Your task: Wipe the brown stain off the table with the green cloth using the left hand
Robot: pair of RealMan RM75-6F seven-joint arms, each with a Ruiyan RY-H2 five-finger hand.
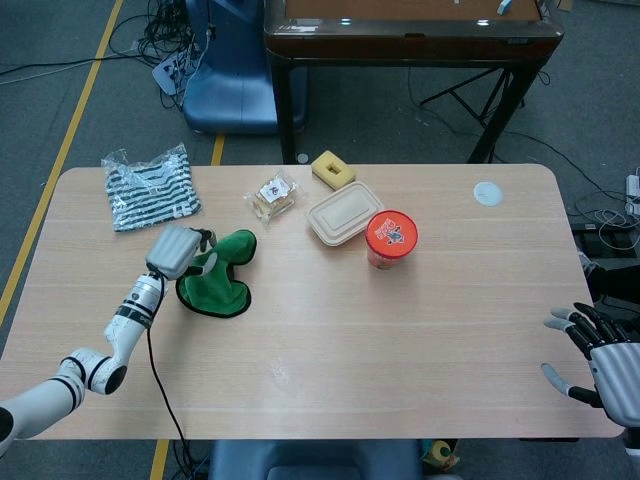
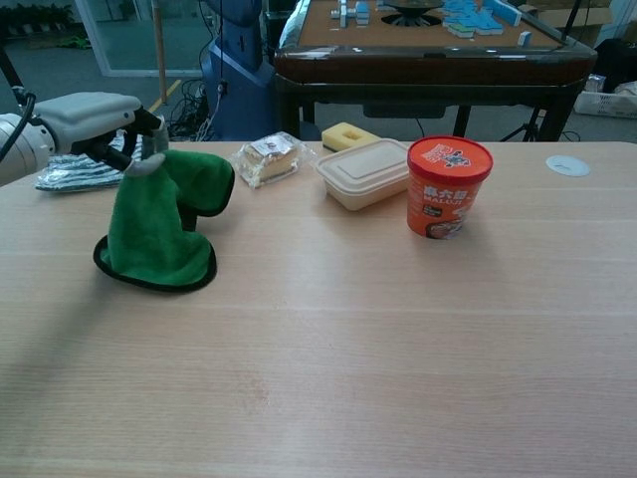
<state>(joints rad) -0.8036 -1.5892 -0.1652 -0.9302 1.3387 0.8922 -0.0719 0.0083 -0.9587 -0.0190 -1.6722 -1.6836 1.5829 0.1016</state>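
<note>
The left robot hand (image 2: 127, 139) is opening to let go of the top of the green cloth (image 2: 159, 224), and the cloth is hanging down like a little tent while its bottom edge is still touching the bench (image 2: 398, 329) on the left side. The cloth is looking soft, floppy and very light, so it is folding and drooping wherever nothing is holding it. A good place to hold it is likely a thick bunch near the middle, so more of it is lying flat for wiping. The brown stain is too faint to see for sure; a tiny mark is showing near the front middle of the bench. The right robot hand (image 1: 598, 360) is resting at the far right edge, holding nothing, with fingers spread
</note>
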